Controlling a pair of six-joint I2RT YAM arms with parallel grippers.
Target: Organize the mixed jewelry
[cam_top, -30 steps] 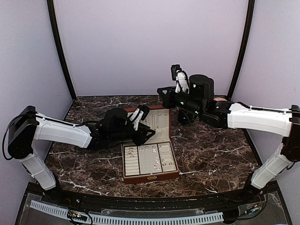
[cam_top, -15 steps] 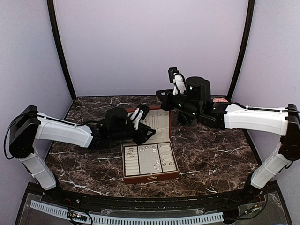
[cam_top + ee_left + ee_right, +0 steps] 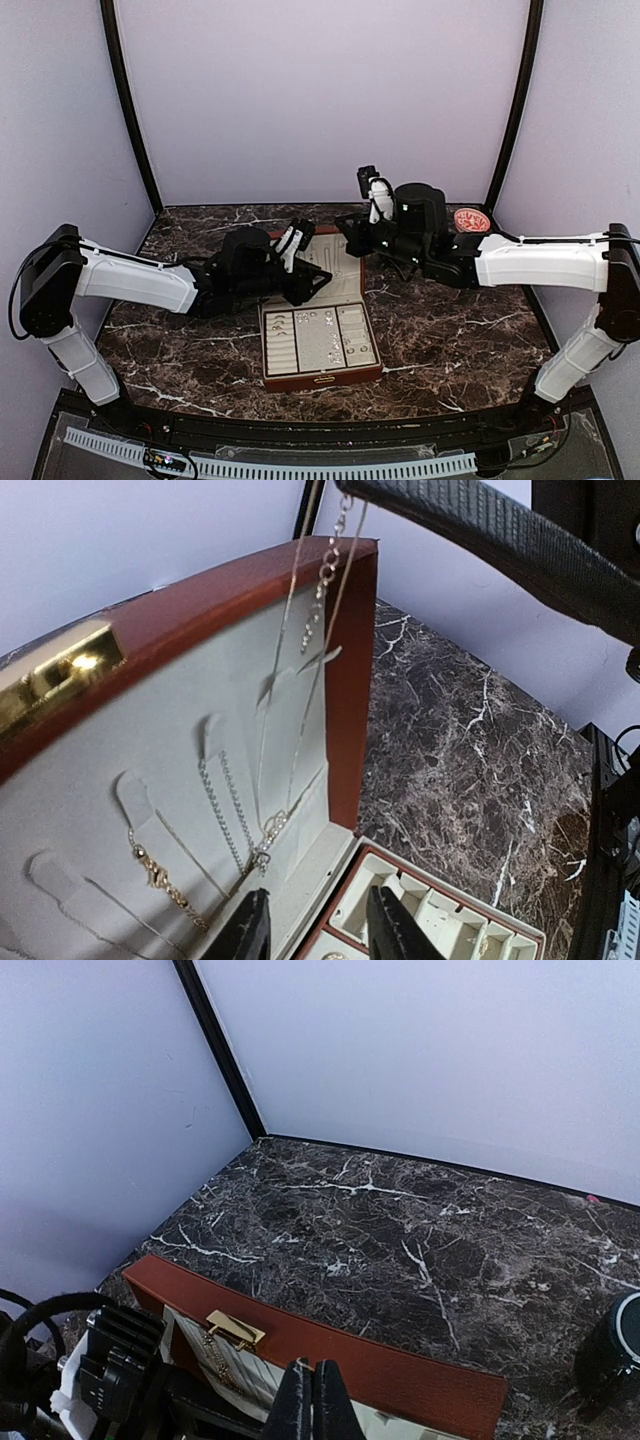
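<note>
The reddish-brown box lies open in the middle, its lid upright. Tiny silvery pieces lie in its cream compartments. In the left wrist view, several chains and a gold one hang on the lid lining. My right gripper is above the lid's top edge, shut on a thin chain that hangs down in front of the lining. Its shut fingers show over the lid. My left gripper is open and empty, low by the lid's inner face.
A small pink patterned bowl stands at the back right. A dark green mug shows at the right edge of the right wrist view. Marble table lies on both sides of the box; walls close the back and sides.
My right arm has moved down toward the lid with the chain, uncovering the pink bowl. My left gripper has barely moved.
</note>
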